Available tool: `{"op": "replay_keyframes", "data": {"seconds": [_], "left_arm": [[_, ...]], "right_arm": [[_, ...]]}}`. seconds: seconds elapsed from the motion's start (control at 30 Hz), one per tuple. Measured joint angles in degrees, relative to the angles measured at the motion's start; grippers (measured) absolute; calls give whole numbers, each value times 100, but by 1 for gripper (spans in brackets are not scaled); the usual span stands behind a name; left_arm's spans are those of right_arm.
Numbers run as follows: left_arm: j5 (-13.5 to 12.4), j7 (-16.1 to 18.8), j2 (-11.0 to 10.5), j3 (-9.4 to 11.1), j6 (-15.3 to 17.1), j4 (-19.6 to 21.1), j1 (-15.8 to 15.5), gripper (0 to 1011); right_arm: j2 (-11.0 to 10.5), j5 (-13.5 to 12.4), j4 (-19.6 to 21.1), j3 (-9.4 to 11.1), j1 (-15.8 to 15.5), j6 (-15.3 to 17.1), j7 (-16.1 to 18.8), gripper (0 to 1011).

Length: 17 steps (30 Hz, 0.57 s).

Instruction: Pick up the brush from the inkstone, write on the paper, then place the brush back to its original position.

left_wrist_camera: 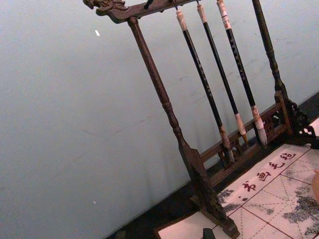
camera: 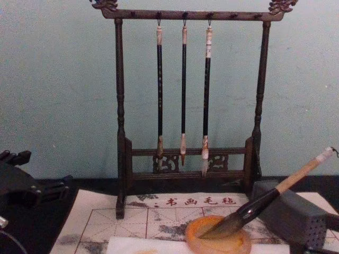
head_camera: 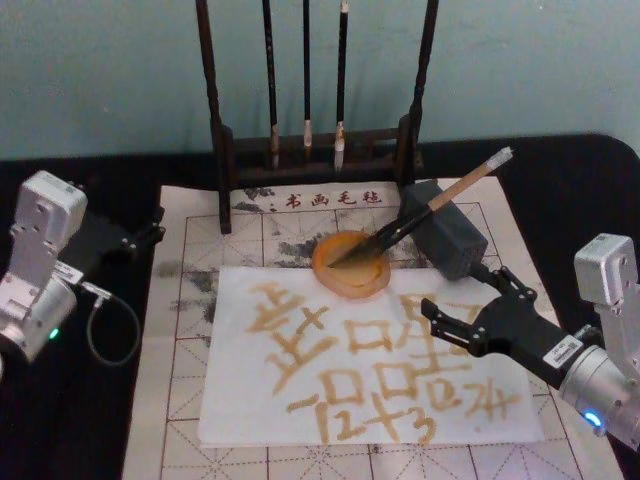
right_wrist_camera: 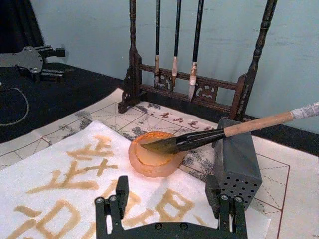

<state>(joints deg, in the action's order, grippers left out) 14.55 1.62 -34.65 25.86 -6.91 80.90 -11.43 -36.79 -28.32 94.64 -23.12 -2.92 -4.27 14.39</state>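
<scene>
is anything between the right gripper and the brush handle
Nothing visible. The right gripper, fingers open, hangs over the paper near the inkstone. The brush leans on the grey block, its handle exposed.

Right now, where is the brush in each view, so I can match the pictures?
Head: brush centre-right, tip in the inkstone.
Left wrist: not in it.
Right wrist: brush across the middle, handle on the grey block.
Chest: brush lower right.
Shared landmark: the brush rack.
</scene>
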Motion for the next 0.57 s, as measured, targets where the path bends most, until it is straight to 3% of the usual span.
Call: {"op": "replay_keyframes", "data": {"seconds": [0.57], "left_arm": [[0, 0, 0, 0, 0, 0, 0, 1001]], "right_arm": [[0, 1, 0, 0, 0, 0, 0, 1000]]}}
